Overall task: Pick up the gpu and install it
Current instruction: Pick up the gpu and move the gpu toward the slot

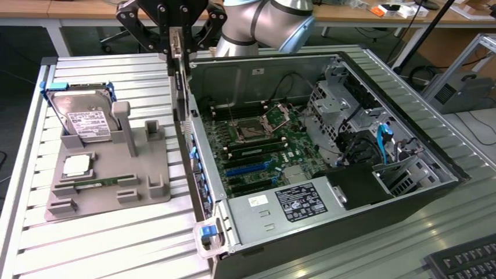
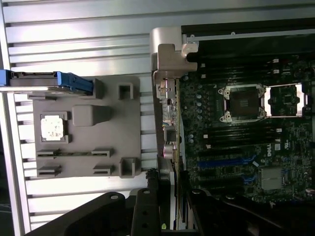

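Tool pinched on the gpu, black fingers pressed against either face of the card near its upper end. Held on edge, hanging down from the grip, not seated in any slot. From the wrist camera, the gpu edge-on as a thin strip running away from the tool. Poised right at the wall of the open computer case on the exterior view's left, over the seam between case and fixture.

Just beside it, inside the case, the motherboard with an open processor socket, black memory slots and blue expansion slots. Nearer the camera, the labelled power supply.

On the other side of the card, a grey fixture tray on the slatted metal worktop. Carries a hard drive upright in a blue-handled carrier, a square processor lying flat, and a narrow RAM stick in its groove.

Well apart, a keyboard corner at the exterior view's lower right.
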